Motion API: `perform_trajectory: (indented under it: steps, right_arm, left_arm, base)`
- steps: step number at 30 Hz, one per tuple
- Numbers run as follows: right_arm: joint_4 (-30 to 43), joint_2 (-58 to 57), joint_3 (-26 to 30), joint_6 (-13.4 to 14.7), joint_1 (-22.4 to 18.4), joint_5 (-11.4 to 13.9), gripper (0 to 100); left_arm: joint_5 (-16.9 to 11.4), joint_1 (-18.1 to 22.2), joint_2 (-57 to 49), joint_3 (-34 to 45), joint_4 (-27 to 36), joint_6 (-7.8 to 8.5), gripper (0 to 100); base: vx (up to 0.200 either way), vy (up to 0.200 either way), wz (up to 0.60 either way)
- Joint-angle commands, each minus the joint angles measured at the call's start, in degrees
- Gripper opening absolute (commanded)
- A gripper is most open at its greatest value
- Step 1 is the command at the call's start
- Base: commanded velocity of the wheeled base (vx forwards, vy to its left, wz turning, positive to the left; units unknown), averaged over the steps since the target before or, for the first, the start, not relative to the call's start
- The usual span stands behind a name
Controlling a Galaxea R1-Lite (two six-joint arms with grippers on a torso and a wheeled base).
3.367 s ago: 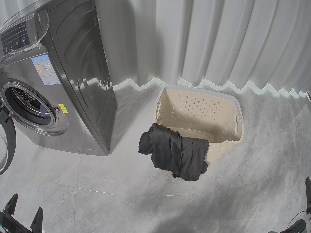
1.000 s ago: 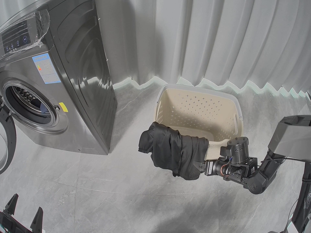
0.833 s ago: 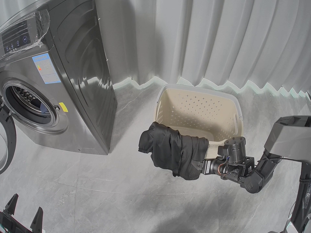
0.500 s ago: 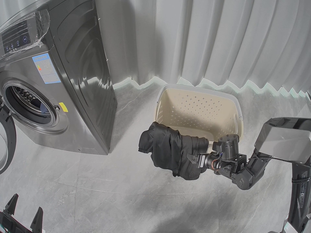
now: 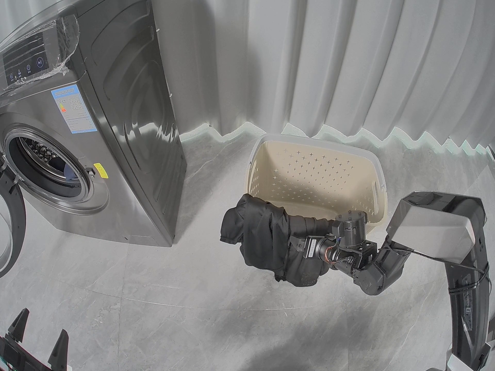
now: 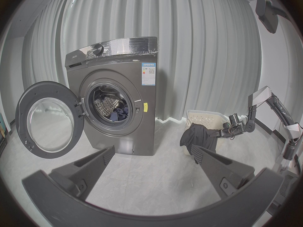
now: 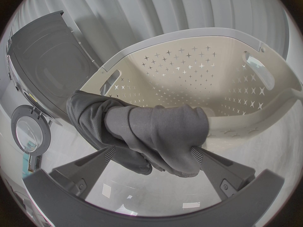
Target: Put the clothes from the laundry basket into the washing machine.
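Note:
A black garment point(image 5: 273, 243) hangs over the near rim of the cream laundry basket point(image 5: 361, 155), half inside and half drooping outside. My right gripper point(image 5: 299, 246) is level with the drooping part, open; in the right wrist view the garment point(image 7: 157, 130) bulges between the spread fingers point(image 7: 109, 155). The grey washing machine point(image 5: 118, 109) stands to the left with its round door point(image 6: 49, 120) swung open and dark clothes point(image 6: 119, 113) in the drum. My left gripper point(image 5: 41, 331) hangs low at the near left, open and holding nothing.
White pleated curtains point(image 5: 335, 52) close off the back, right behind the basket. Grey tiled floor point(image 5: 170, 294) lies bare between the machine and the basket. The open door point(image 5: 10, 228) juts out to the machine's left.
My right arm has come in from the right and moved left until its open fingers reach the hanging garment. The left arm, basket and machine have stayed put.

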Motion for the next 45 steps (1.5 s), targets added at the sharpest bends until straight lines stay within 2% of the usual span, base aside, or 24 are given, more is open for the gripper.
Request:
perform_trajectory:
  steps: [1,5,6,15,24,25,26,30,35,42,45]
  right_arm:
    - [-0.1,1.8,-1.8,0.0,0.0,0.0,100]
    - [-0.1,2.2,-2.6,0.0,0.0,0.0,100]
    - [-0.2,2.2,-2.9,0.0,0.0,0.0,0]
    - [-1.5,2.1,-2.2,0.0,0.0,-0.1,0]
    - [-6.2,-10.6,13.1,-0.8,0.5,-0.4,0]
    - [-6.2,-10.6,13.1,-0.8,0.5,-0.4,0]
    - [-7.1,-14.3,15.9,-0.9,0.8,-0.4,0]
    - [-7.8,-20.3,20.2,-0.9,1.6,0.0,0]
    - [-7.7,-30.9,26.9,-1.2,5.2,0.0,0]
    - [-5.7,-45.9,32.4,-6.1,8.8,0.0,0]
    - [0.0,-53.3,32.7,-7.6,11.2,0.1,0]
  left_arm:
    - [0.0,0.0,-0.9,0.9,0.0,-0.02,100]
    - [0.0,0.0,-0.9,0.8,0.0,-0.02,100]
    - [0.0,0.0,-0.9,0.9,0.0,-0.02,100]
    - [0.1,0.0,-0.9,0.8,0.0,-0.02,100]
    - [0.1,0.0,-0.9,0.9,0.0,-0.02,100]
    - [0.1,0.0,-0.9,0.9,0.0,-0.02,100]
    - [0.1,0.0,-0.9,0.8,0.0,-0.02,100]
    - [0.1,0.0,-0.9,0.8,0.0,-0.02,100]
    - [0.1,0.0,-0.9,0.8,0.0,0.07,100]
    - [0.1,0.0,-0.9,0.8,0.0,0.16,100]
    - [0.1,0.0,-0.9,0.9,0.0,0.16,100]
  base:
    - [0.000,0.000,0.00]
    - [0.000,0.000,0.00]
    - [0.000,0.000,0.00]
    - [0.000,0.000,0.00]
    - [0.000,0.000,0.00]
    - [0.000,0.000,0.00]
    - [0.000,0.000,0.00]
    - [0.000,0.000,0.00]
    - [0.000,0.000,0.00]
    - [0.000,0.000,0.00]
    - [0.000,0.000,0.00]
